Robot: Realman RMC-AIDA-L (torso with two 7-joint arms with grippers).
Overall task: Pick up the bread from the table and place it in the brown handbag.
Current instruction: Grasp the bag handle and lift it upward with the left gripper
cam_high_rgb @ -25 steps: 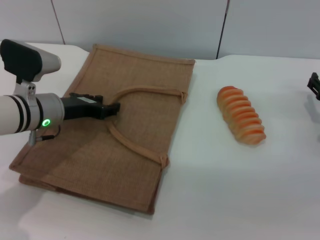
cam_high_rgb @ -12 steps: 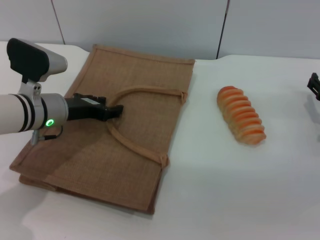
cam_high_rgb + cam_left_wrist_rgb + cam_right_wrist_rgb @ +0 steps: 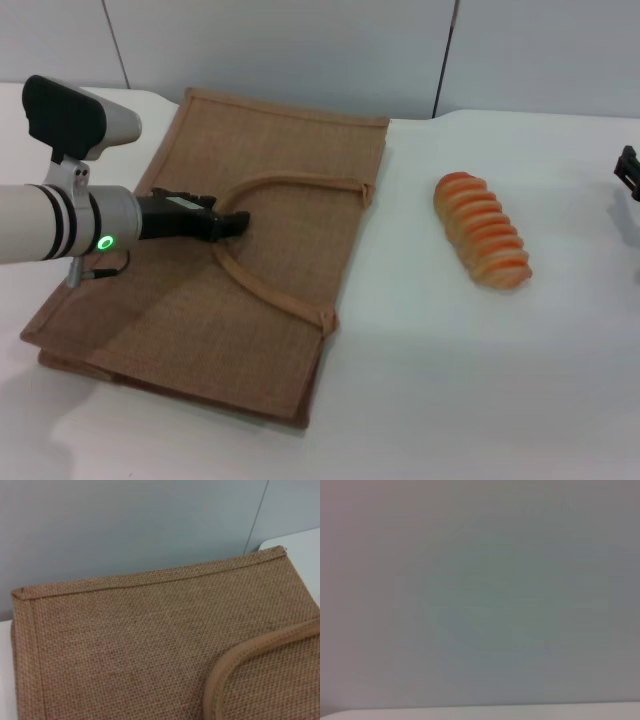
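Pale grey wall panels [image 3: 300,50], dark vertical seams [image 3: 444,60]

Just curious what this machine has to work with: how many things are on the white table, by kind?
Bread: 1
Brown handbag, lying flat: 1
Total: 2, both on the table

1 brown handbag [image 3: 270,270] with 1 visible arched handle [image 3: 262,290] lies flat on 1 white table [image 3: 480,380]. 1 bread [image 3: 481,244] loaf rests on the table. 2 grippers appear: the left gripper [image 3: 238,223] and the right gripper [image 3: 627,172].
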